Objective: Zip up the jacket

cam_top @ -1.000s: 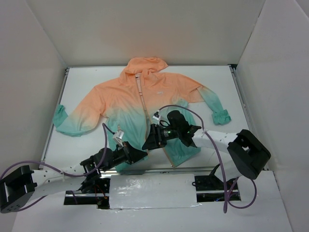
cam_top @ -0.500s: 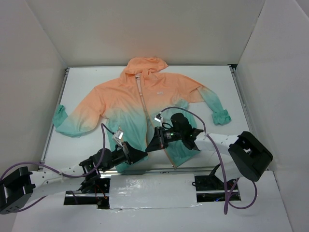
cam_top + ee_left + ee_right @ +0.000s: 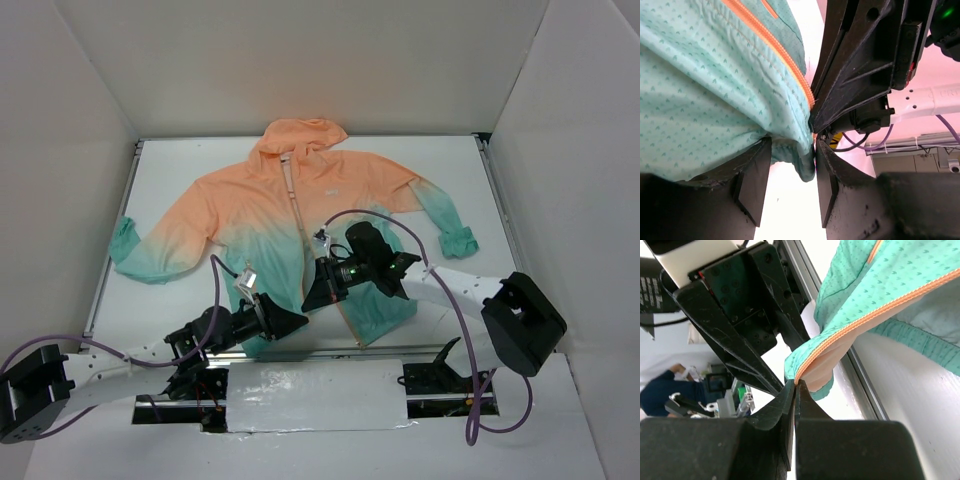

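1. While the jacket (image 3: pixel 300 215) lies spread on the table (image 3: pixel 450 160), hem at the table's near edge, you're lining up the zipper (image 3: pixel 292 195) ends.
2. Your right gripper (image 3: pixel 795 382) is clamped tight on the zipper's bottom end. The left gripper (image 3: pixel 792 150) gapes, with a hem corner loose between its fingers.
3. Next, I'd guess: re-pinch left, then seat the pin.

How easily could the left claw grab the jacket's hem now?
Probably yes: the left claw is open with the jacket hem hanging between its fingers, though the right claw, pinching the zipper edge alongside, crowds it.
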